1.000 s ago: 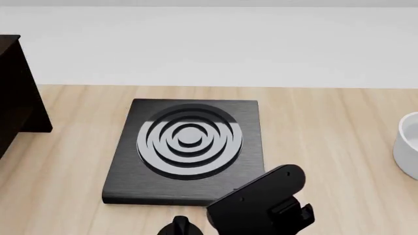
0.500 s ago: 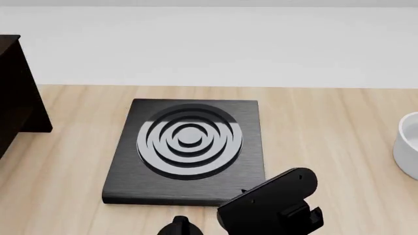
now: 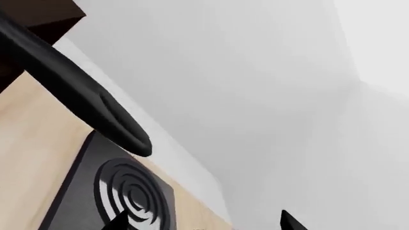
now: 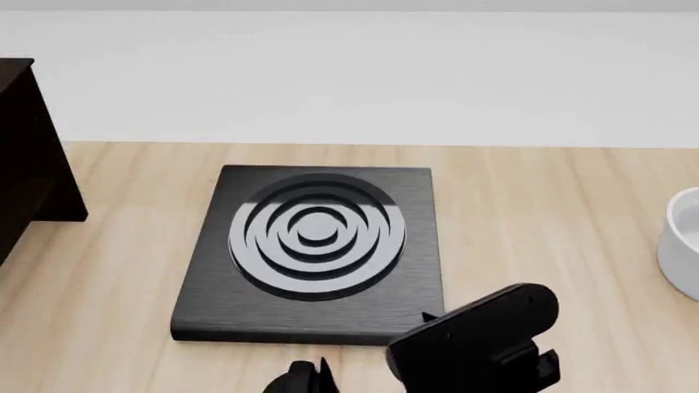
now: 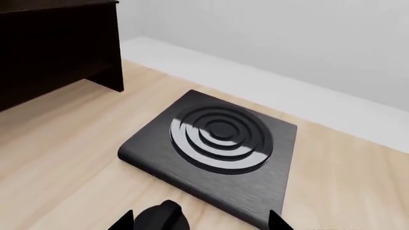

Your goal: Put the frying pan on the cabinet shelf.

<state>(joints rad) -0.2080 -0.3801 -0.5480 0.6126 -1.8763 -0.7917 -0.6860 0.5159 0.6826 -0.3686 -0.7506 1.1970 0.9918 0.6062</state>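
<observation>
The frying pan's round body shows in no view. A long black tapered bar (image 3: 76,91) crosses the left wrist view above the jaws; it may be the pan's handle, I cannot tell. The dark brown cabinet (image 4: 28,155) stands at the table's left edge and shows in the right wrist view (image 5: 57,52); no shelf board shows plainly. My left gripper (image 3: 203,223) is open and empty, with only its fingertips (image 3: 119,221) in view. My right gripper (image 5: 199,223) is open, with a rounded black part (image 5: 163,218) low between its tips. That part also shows in the head view (image 4: 300,378).
The square black hob plate (image 4: 314,246) with concentric rings lies mid-table, just beyond both grippers. A white bowl (image 4: 683,241) stands at the right edge. My right arm's black body (image 4: 475,344) is in front of the hob's near right corner. A white wall runs behind the wooden table (image 4: 546,213).
My right arm has slid right and slightly down in the head view, away from the hob's front edge. The small black part at the bottom has stayed where it was.
</observation>
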